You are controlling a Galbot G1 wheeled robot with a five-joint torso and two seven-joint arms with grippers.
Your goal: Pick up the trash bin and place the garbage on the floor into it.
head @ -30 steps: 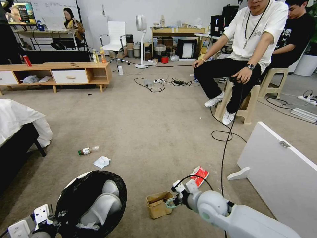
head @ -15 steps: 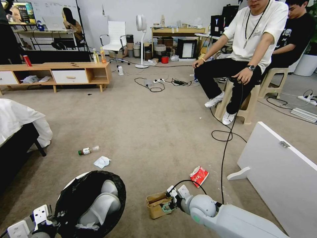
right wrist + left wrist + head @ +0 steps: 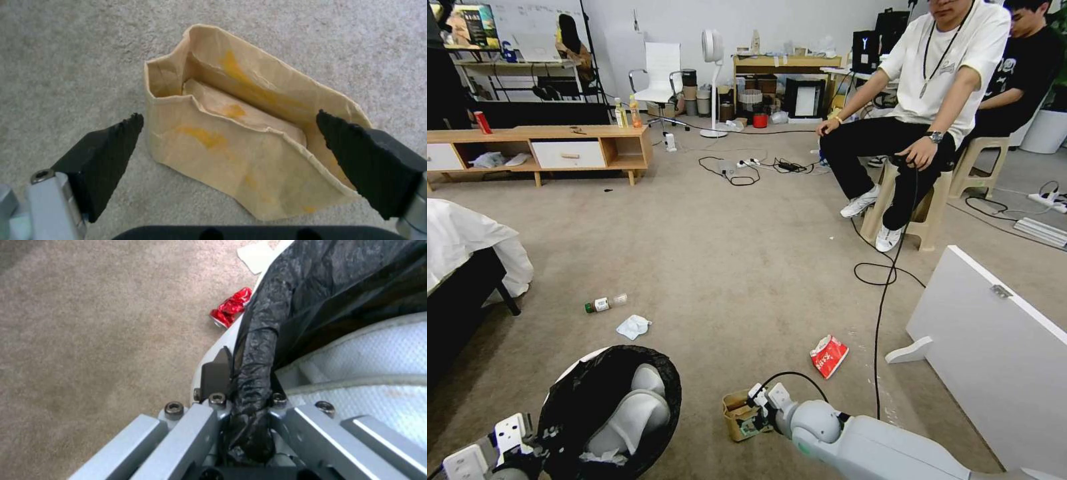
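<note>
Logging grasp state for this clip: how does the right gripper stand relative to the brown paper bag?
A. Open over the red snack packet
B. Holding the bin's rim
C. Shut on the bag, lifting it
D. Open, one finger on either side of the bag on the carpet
D: the right gripper is open, its black fingers flanking the brown paper bag, which rests on the carpet.

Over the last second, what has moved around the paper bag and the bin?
The right gripper has moved down toward the floor and swung left, closing in on the brown paper bag; its open fingers now straddle the bag without touching it. The bag itself has not shifted on the carpet. The left gripper stays clamped on the trash bin rim, and the snack packet, small bottle and tissue lie where they were.
</note>
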